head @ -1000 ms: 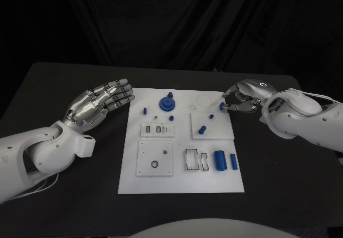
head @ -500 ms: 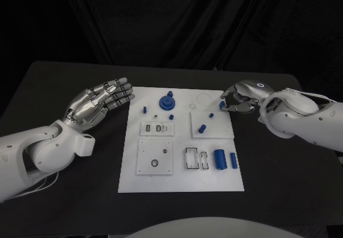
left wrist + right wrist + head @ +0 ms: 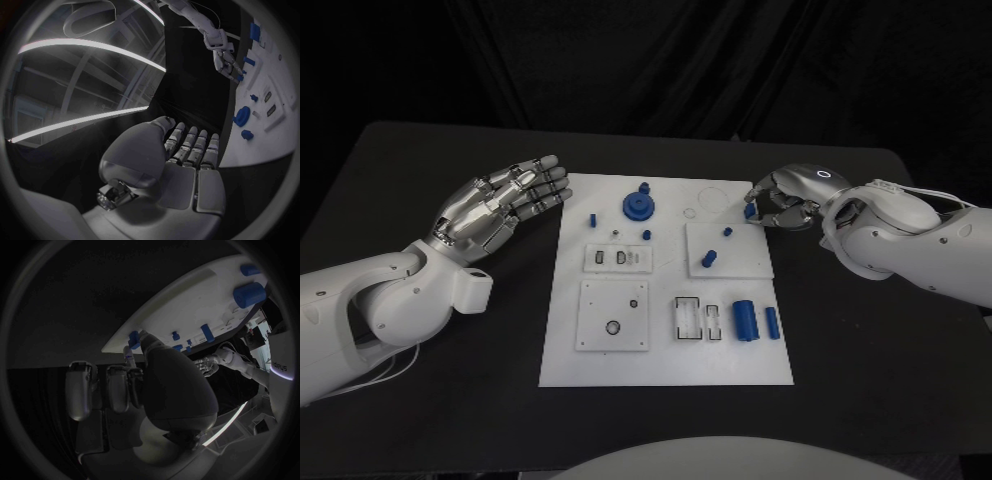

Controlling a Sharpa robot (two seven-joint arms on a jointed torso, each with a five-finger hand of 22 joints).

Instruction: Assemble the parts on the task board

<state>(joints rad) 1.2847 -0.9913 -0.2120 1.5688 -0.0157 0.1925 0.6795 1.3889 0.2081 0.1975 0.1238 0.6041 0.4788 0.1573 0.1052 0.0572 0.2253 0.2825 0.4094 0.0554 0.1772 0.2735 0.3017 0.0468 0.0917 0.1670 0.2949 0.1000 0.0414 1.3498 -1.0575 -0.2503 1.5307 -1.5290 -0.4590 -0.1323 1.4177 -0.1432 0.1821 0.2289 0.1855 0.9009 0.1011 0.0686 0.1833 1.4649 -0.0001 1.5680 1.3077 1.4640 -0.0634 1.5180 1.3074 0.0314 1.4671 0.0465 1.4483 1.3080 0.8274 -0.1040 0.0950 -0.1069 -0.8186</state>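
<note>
The white task board lies in the middle of the black table. My right hand is at the board's far right edge, with its fingers curled, and has a small blue part between thumb and finger. The right wrist view shows that blue part at the fingertips, right by the board's rim. My left hand hovers open beside the board's far left corner, fingers side by side and holding nothing; the left wrist view shows its flat palm next to the board.
On the board stand a round blue geared piece, a blue peg on a raised square plate, several small blue pegs, and two blue cylinders near the front right. Black table surrounds the board.
My right hand has shifted slightly left and nearer, around the blue part. The left hand has not moved.
</note>
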